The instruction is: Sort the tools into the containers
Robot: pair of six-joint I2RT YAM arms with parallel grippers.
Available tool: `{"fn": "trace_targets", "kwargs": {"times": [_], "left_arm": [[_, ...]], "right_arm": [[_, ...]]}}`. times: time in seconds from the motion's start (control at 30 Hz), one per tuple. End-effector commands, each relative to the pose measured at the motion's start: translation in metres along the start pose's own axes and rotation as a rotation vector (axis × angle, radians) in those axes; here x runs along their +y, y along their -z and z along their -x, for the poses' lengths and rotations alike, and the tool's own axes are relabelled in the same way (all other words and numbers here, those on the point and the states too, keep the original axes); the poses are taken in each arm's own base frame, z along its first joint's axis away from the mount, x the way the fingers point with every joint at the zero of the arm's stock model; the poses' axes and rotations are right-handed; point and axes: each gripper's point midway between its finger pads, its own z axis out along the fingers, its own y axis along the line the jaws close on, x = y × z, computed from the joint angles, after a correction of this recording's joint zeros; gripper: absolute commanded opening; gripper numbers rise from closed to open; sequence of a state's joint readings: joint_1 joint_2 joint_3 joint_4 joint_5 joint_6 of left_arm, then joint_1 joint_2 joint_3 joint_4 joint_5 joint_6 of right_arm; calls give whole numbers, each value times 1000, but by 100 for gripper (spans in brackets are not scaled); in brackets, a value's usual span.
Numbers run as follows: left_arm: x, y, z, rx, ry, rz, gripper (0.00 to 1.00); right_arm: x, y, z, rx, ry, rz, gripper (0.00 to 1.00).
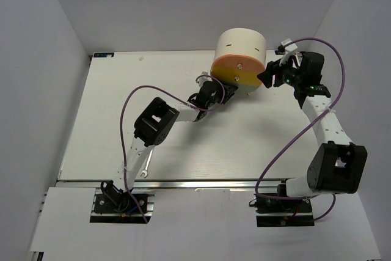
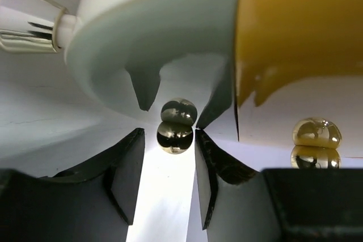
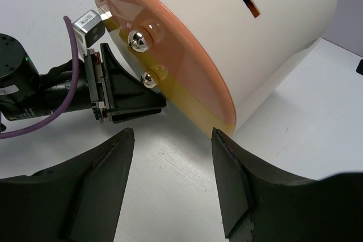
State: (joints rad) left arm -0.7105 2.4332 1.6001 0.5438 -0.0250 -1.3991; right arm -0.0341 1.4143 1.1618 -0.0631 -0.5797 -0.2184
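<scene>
Presently the left end effector is held partly open with the knob of the pale grey-blue drawer between its fingers, contact not discernible, while the right end effector is partly open, empty, just before the cream cabinet.

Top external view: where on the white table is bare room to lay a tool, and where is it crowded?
The white table is bare at the left, between its left edge and the left arm, and in the middle, between that arm and the right arm. Crowded: before the cream drum-shaped cabinet, where the left gripper and the right gripper sit.
</scene>
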Motion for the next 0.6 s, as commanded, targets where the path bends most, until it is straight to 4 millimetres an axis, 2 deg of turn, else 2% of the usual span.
{"fn": "trace_targets", "kwargs": {"times": [0.0, 0.23, 0.37, 0.47, 0.5, 0.53, 0.57], "left_arm": [[-17, -4, 11, -68, -11, -42, 50], [-22, 4, 16, -100, 10, -76, 30], [-28, 16, 20, -112, 16, -94, 19], [-22, 28, 21, -120, 15, -88, 16], [-31, 33, 22, -124, 15, -110, 15], [-22, 38, 22, -122, 12, -89, 12], [-22, 42, 22, -121, 11, -87, 11]], "right_arm": [[1, 7, 13, -45, 40, 0, 63], [2, 7, 12, -43, 36, 7, 63], [3, 8, 11, -42, 35, 7, 63], [4, 8, 11, -41, 34, 9, 63], [4, 9, 11, -41, 34, 9, 63], [4, 9, 11, -41, 34, 9, 63], [5, 9, 10, -39, 32, 10, 63]]}}
